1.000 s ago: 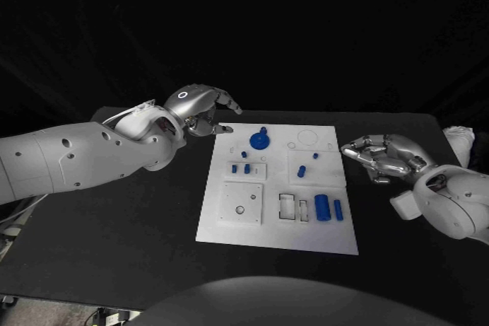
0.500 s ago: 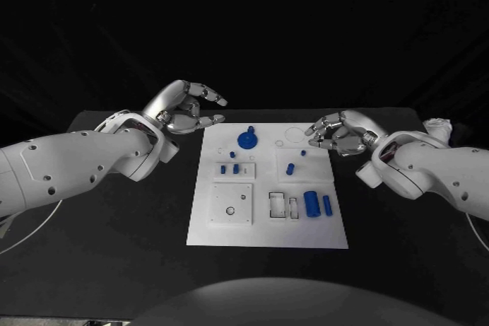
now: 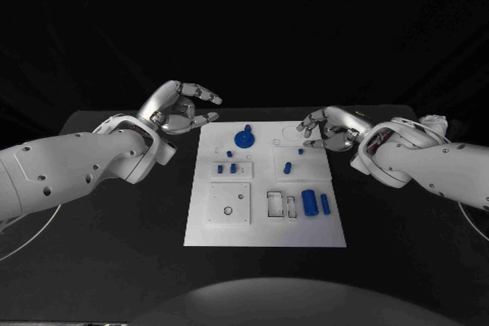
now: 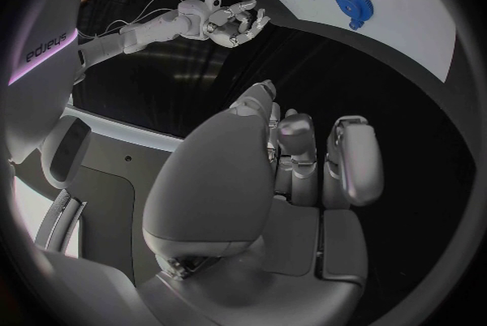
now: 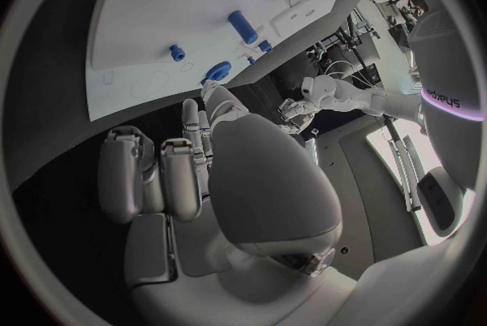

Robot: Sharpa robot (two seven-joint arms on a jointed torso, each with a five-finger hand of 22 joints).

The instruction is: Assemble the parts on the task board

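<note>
The white task board (image 3: 232, 223) lies in the middle of the black table. A blue gear (image 3: 244, 138) stands near its far edge, with small blue pegs (image 3: 233, 168) and a short peg (image 3: 288, 168) below it. A thick blue cylinder (image 3: 309, 204) and a slim one (image 3: 325, 204) lie at the right. My left hand (image 3: 184, 107) hovers off the far left corner, fingers loosely bent, holding nothing. My right hand (image 3: 328, 130) hangs over the far right corner, also holding nothing. The left wrist view shows the board (image 4: 406, 10), the gear (image 4: 353, 2) and the right hand (image 4: 231, 22).
Bare black table surrounds the board on all sides. A white recessed plate (image 3: 230, 201) and rectangular slots (image 3: 283, 204) sit in the board's near half. The right wrist view shows the board (image 5: 173, 10) and my left hand (image 5: 296, 109) beyond it.
My right hand has moved from above the table right of the board down and in to its far right corner. The left hand has lifted slightly by the far left corner.
</note>
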